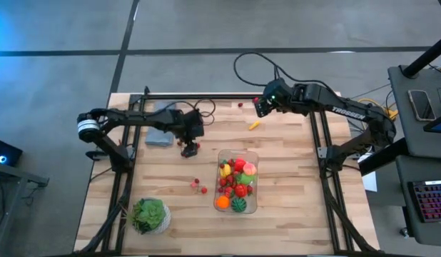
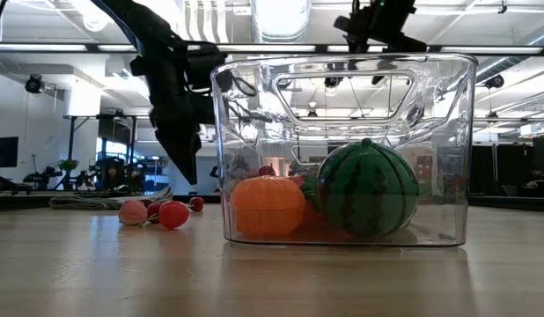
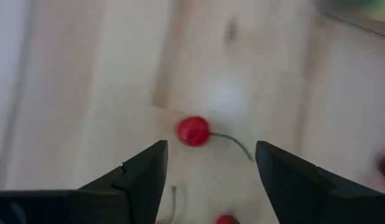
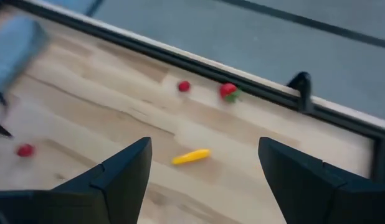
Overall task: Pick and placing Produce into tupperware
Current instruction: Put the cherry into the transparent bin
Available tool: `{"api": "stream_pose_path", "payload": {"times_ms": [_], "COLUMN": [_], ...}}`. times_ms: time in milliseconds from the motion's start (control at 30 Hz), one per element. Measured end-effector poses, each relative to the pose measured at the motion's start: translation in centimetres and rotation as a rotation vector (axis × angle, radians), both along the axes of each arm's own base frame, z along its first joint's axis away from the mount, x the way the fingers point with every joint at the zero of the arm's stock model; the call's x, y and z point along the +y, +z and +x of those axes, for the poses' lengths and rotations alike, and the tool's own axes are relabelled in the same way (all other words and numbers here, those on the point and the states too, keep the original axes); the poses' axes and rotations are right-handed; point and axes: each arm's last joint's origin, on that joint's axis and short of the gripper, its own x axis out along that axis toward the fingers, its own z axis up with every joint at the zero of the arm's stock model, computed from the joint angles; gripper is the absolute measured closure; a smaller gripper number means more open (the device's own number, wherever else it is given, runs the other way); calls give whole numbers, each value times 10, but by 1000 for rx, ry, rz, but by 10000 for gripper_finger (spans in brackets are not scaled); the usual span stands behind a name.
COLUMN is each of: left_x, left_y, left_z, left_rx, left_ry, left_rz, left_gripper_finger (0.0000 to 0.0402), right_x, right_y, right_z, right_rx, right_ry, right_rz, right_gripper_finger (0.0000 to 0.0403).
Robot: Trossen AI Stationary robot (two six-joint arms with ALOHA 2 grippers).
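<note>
A: Where is the tupperware [image 1: 237,181]?

B: On the worktop [image 1: 292,178], already holding produce: an orange piece [image 2: 268,206], a striped green ball [image 2: 369,188] and red pieces.

A: And the loose produce?

B: A few red berries [image 1: 199,187] lie just beside the tupperware; a yellow piece [image 1: 254,125] lies well apart from it.

A: The grippers?

B: The left gripper [image 1: 190,148] hangs near the tupperware over a red cherry [image 3: 194,130], fingers apart, nothing between them. The right gripper [image 4: 202,171] sits beyond the yellow piece, fingers apart and empty
</note>
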Motion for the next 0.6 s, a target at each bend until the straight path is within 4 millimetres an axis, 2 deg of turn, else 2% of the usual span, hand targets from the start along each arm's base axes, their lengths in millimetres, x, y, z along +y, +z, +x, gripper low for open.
{"api": "stream_pose_path", "payload": {"times_ms": [200, 400, 600], "left_x": [-6, -6, -8], "left_y": [-3, -5, -12], "left_z": [3, 7, 7], "left_rx": [20, -17, -2], "left_ry": [213, 308, 435], "left_rz": [80, -8, -63], "left_gripper_finger": [173, 173, 173], "right_x": [-16, -31, -37], "right_y": [-2, -2, -2], "right_z": [-7, -15, -18], "right_rx": [90, 113, 141], "right_ry": [45, 18, 29], "right_rz": [-40, -42, -54], "right_gripper_finger": [117, 119, 123]}}
